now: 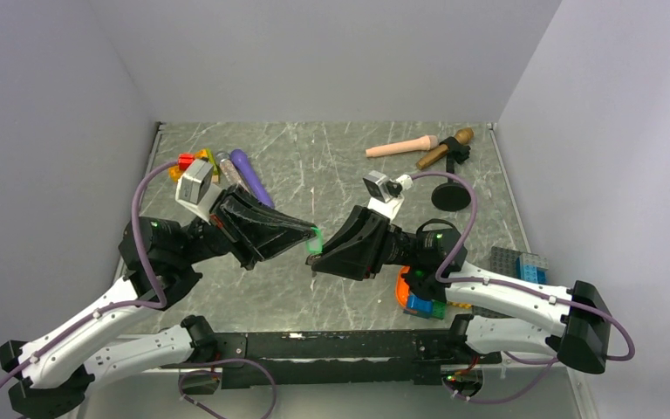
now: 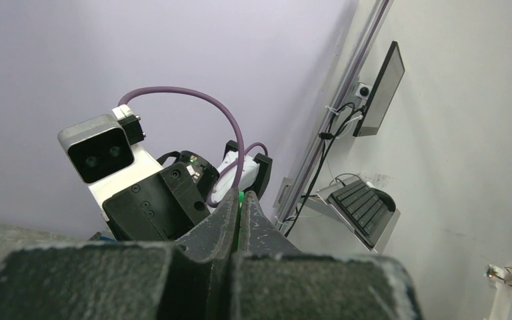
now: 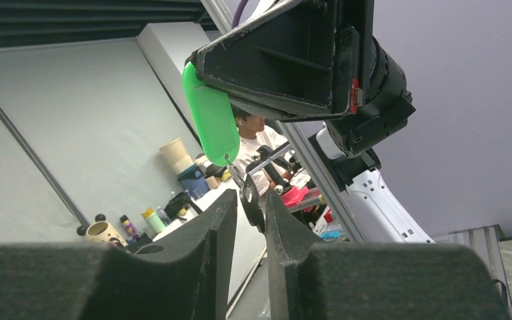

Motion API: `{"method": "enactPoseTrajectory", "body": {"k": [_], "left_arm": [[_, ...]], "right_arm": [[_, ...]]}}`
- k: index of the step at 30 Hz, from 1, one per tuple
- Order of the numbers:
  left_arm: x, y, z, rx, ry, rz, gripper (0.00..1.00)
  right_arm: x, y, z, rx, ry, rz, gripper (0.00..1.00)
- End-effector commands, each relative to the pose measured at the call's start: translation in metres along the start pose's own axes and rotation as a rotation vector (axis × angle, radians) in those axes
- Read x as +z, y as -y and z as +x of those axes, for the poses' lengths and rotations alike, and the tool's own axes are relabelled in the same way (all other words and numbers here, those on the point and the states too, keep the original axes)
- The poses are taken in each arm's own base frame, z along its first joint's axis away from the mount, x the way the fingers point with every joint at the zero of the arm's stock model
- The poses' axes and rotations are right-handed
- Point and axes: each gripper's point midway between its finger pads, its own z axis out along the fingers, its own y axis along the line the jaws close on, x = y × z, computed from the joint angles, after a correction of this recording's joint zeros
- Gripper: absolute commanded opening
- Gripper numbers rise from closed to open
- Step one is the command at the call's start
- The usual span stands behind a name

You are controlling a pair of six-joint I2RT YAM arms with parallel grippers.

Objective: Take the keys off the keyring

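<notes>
Green key (image 3: 211, 117) tag hangs above the counter (image 1: 314, 170) at mid-scene, its upper end clamped tight in the left pincer (image 1: 312, 236). Below it, the right pincer (image 3: 250, 197) is narrowed around a small dark piece (image 3: 252, 208) linked to the tag's lower tip. Whether that piece is the keyring or a key, I cannot tell.

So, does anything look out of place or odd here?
Nothing looks wrong. The left gripper holds the green key tag off the table, and the right gripper is part open around the piece at its end, which suits the task.
</notes>
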Motion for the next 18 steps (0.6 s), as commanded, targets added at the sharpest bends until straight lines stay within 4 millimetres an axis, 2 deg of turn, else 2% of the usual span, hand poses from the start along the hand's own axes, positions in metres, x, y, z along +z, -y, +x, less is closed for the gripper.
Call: {"method": "enactPoseTrajectory", "body": {"k": [1, 11, 18], "left_arm": [[-0.0019, 0.0004, -0.0086, 0.035, 0.042, -0.029, 0.00], [-0.0016, -0.0017, -0.0071, 0.046, 0.043, -0.062, 0.00], [0.0005, 0.0009, -0.0064, 0.053, 0.038, -0.070, 0.00]], "right_arm": [[0.0089, -0.0267, -0.0167, -0.070, 0.047, -0.096, 0.27], [0.0094, -0.0261, -0.0158, -0.069, 0.046, -0.098, 0.22], [0.0094, -0.0252, -0.0148, -0.066, 0.044, -0.096, 0.12]]}}
